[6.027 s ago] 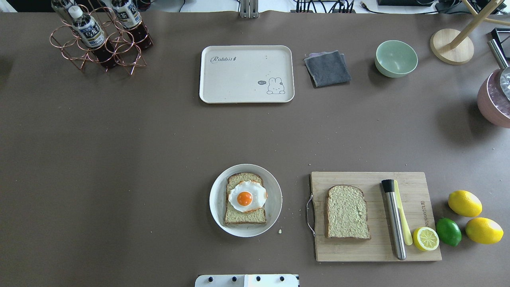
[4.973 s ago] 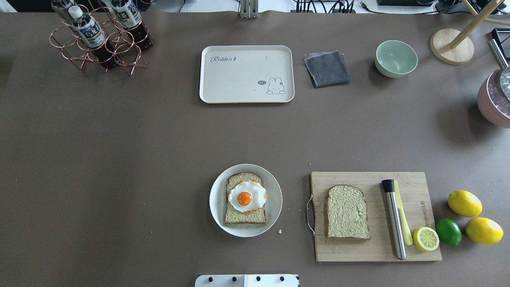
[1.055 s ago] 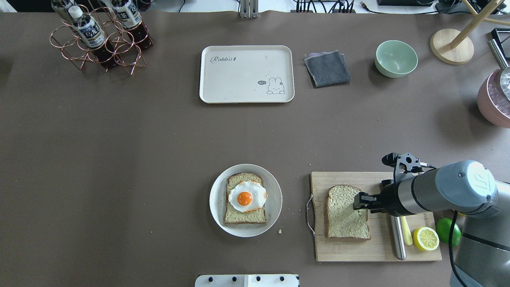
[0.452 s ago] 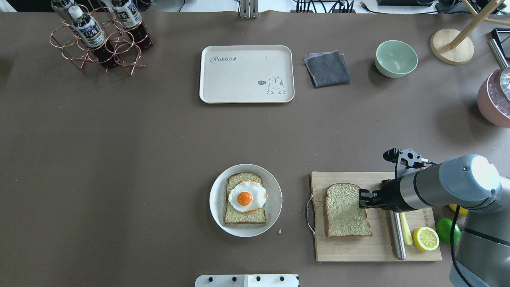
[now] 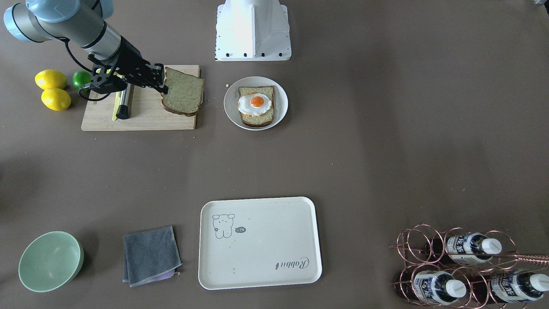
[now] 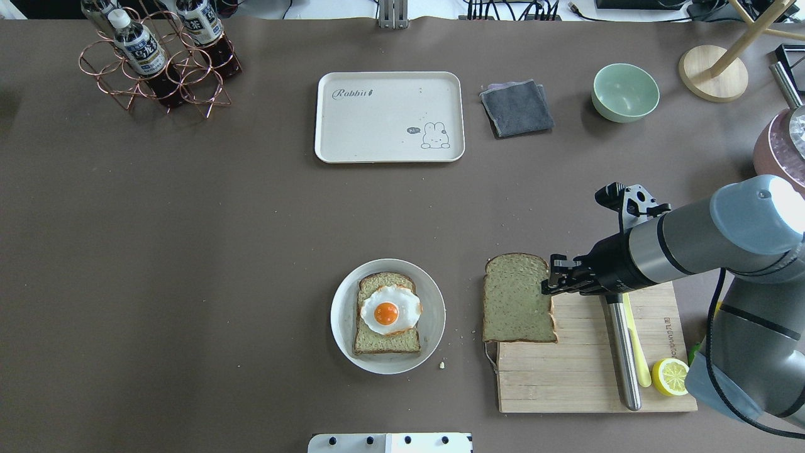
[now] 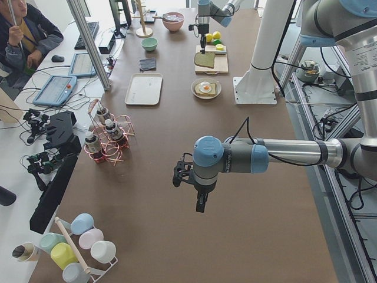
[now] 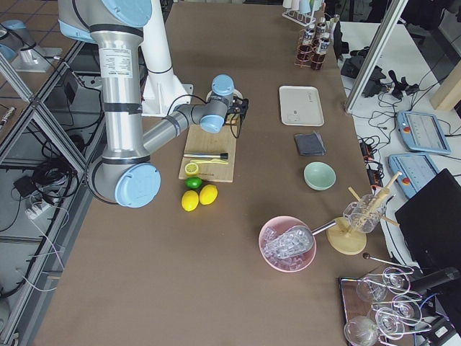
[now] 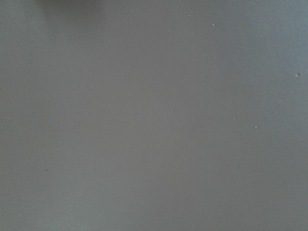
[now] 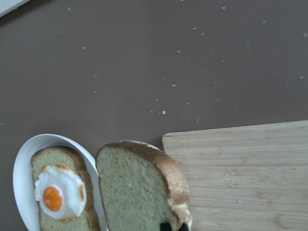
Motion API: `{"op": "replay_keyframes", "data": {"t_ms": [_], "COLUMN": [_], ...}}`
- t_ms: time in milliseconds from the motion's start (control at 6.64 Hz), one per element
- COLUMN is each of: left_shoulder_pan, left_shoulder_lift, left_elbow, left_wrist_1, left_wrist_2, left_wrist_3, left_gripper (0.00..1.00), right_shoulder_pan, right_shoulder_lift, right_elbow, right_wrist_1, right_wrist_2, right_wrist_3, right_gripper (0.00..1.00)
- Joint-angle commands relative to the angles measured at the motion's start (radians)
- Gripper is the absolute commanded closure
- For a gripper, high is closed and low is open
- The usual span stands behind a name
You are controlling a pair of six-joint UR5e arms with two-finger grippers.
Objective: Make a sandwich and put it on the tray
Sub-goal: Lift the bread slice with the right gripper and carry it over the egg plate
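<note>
My right gripper (image 6: 548, 283) is shut on the right edge of a loose bread slice (image 6: 517, 299) and holds it lifted over the far left corner of the wooden cutting board (image 6: 591, 377). The slice also shows in the front view (image 5: 184, 96) and the right wrist view (image 10: 134, 192). A white plate (image 6: 339, 314) to its left holds a second bread slice (image 6: 387, 343) with a fried egg (image 6: 390, 308) on top. The cream tray (image 6: 377, 126) lies empty at the far side. My left gripper (image 7: 199, 207) hangs over bare table far to the left; I cannot tell whether it is open.
On the board lie a metal muddler (image 6: 622, 352), a yellow tool and a lemon half (image 6: 671, 375). Lemons (image 5: 50, 79) and a lime sit beside it. A grey cloth (image 6: 517, 108), a green bowl (image 6: 625, 92), a bottle rack (image 6: 157, 56) and a pink bowl (image 6: 777, 163) stand at the far side.
My right arm came in over the board, closed on the loose slice's right edge, lifted it and carried it toward the board's far left corner. The plate and tray have not moved.
</note>
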Motion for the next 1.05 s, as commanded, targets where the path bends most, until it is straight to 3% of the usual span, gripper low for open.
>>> {"op": "replay_keyframes", "data": {"t_ms": [0,603,904], "left_shoulder_pan": [0.001,-0.002,-0.008], "left_shoulder_lift": [-0.001,0.002,0.002], "left_elbow": [0.0,-0.003,-0.005], "left_wrist_1": [0.0,0.0,0.0], "left_wrist_2": [0.0,0.002,0.002], "left_wrist_3": [0.0,0.0,0.0], "left_gripper": [0.02,0.02,0.02], "right_shoulder_pan": [-0.047,-0.133,-0.155], "right_shoulder_lift": [0.138,0.346,0.378], "right_elbow": [-0.038,-0.25,-0.286], "right_wrist_1": [0.001,0.016,0.016], "right_wrist_2": [0.0,-0.073,-0.082], "right_wrist_3": [0.008,0.014,0.051], "right_gripper": [1.0,1.0,1.0]}}
